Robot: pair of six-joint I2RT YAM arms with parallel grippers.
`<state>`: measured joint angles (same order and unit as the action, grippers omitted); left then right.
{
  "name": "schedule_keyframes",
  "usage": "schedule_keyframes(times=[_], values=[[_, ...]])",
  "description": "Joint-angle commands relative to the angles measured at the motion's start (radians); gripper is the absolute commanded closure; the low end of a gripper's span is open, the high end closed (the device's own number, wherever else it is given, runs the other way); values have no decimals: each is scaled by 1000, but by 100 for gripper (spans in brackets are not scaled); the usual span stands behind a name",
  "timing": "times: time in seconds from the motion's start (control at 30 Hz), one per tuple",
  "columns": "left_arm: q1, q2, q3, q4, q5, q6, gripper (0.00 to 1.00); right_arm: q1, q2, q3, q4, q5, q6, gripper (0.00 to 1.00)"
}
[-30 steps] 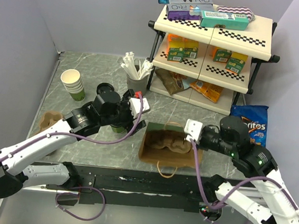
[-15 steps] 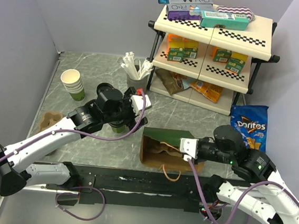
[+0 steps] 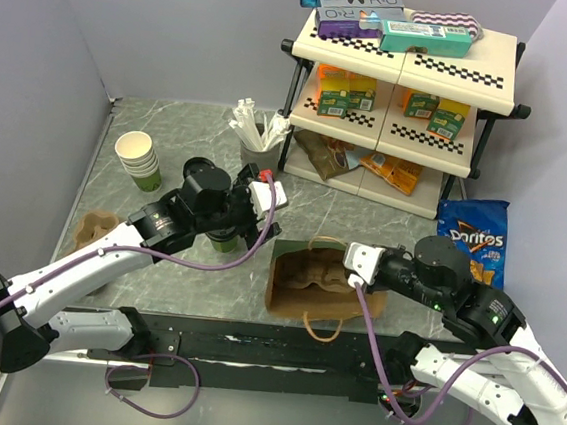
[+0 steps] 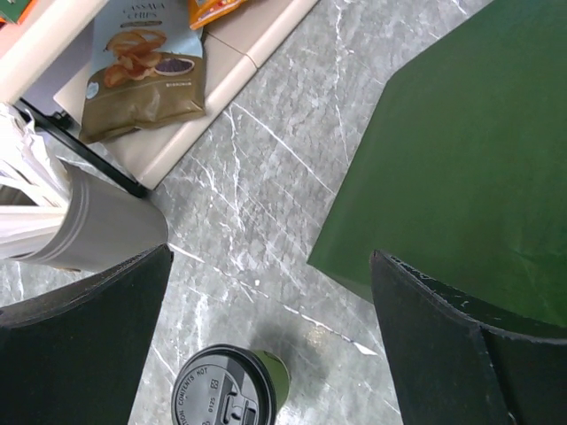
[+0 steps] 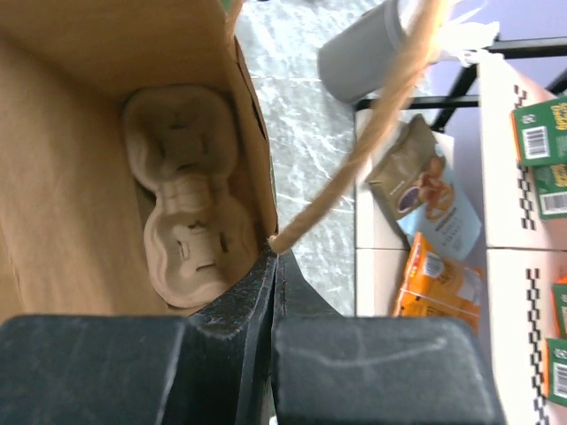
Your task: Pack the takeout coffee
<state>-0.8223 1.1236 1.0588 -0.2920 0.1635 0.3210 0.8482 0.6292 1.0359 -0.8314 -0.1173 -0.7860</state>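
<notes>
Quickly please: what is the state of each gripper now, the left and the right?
Left gripper: open, holding nothing, near the takeout coffee.
Right gripper: closed on the rim of the paper bag.

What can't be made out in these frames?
- Takeout coffee: lid cut by the bottom edge in the left wrist view; mostly hidden under the left hand in the top view.
- Cup carrier in the paper bag: near end behind the right hand, right wrist view.
- Shelf boxes: print too small, top view.

White arms with black joints, black jaws and trailing purple cables
</notes>
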Motion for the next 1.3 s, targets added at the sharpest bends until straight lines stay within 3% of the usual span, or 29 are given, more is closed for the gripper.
schedule_keyframes(times=[0.0,0.17,0.3,0.57,0.6,0.73,0.8,0.83,0.93,1.07,1.27], values=[[6,7,20,59,11,13,1,6,3,20,77,51,7,100],[20,10,52,59,1,15,1,-11,3,-16,132,67,54,100],[35,15,124,2,19,6,1,-75,49,18,97,-45,114,100],[41,28,248,-153,131,16,1,-383,228,137,-3,-300,131,99],[40,31,277,-171,154,27,1,-399,243,144,-11,-318,128,94],[41,62,351,-281,281,61,0,-434,308,202,-64,-351,136,46],[40,88,389,-340,330,72,1,-463,320,249,-81,-361,180,35],[40,96,400,-354,343,78,1,-474,319,265,-83,-364,198,25],[40,119,421,-384,393,107,1,-485,308,331,-103,-374,251,12],[38,189,473,-418,450,188,1,-485,273,397,-114,-348,294,4],[34,245,471,-294,449,188,1,-485,253,400,-155,-401,304,5]])
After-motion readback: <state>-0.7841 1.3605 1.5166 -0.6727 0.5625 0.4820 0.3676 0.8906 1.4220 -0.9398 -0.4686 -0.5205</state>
